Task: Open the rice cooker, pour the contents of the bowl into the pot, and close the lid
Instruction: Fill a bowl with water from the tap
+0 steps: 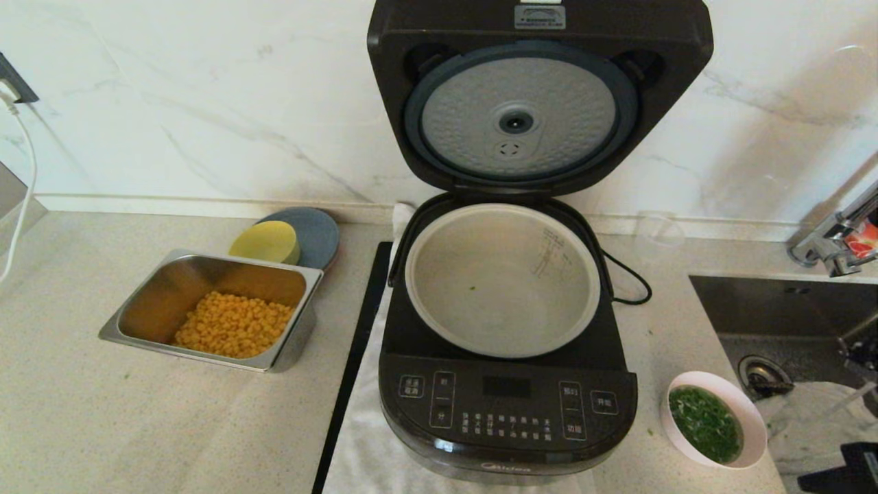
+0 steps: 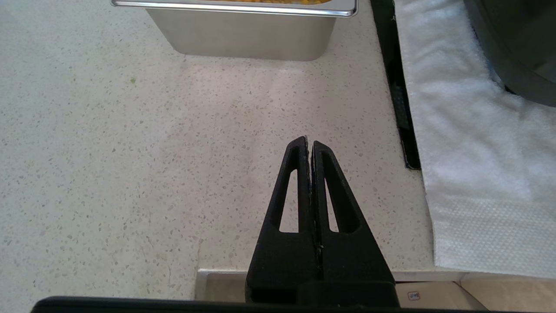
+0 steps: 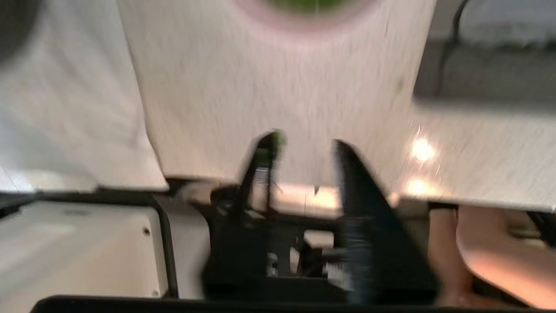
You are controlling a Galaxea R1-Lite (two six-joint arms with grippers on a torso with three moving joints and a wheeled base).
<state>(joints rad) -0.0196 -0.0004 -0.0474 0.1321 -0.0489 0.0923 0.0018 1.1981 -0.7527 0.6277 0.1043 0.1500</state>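
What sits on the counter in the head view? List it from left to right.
Steel tray of corn → yellow dish leaning on a grey plate → rice cooker with its lid up and the pot inside → bowl of chopped greens → sink.
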